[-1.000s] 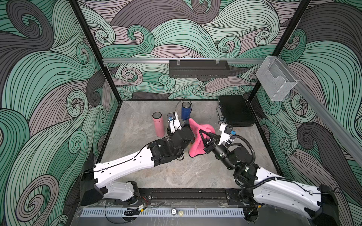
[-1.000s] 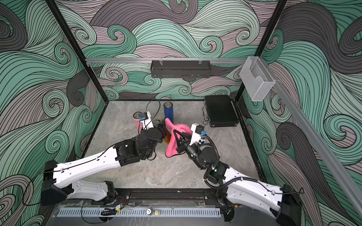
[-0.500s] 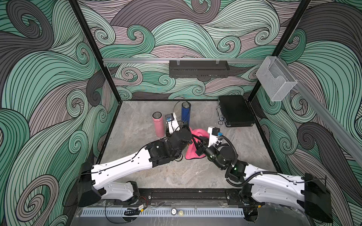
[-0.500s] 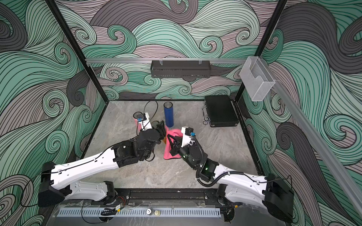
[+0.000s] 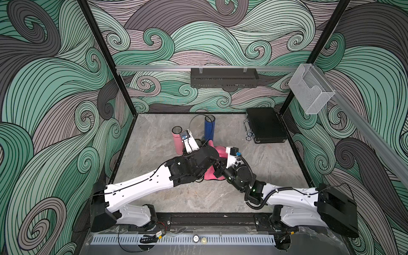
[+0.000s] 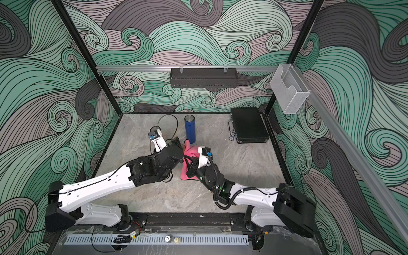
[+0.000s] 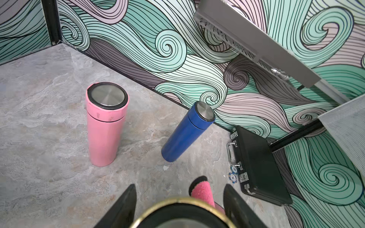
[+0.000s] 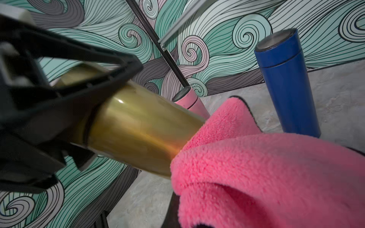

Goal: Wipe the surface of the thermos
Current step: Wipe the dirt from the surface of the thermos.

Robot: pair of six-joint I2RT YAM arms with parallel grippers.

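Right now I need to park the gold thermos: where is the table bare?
Bare grey tabletop: front middle by the black base rail; left side between the pink thermos and the wall; right side in front of the black case. Crowded: the centre, where the gold metal thermos meets the pink fleece cloth, blue thermos close behind.

The blue thermos [image 5: 209,130] is shared by all views: looked down on from high in both top views, seen nearby from both wrists.
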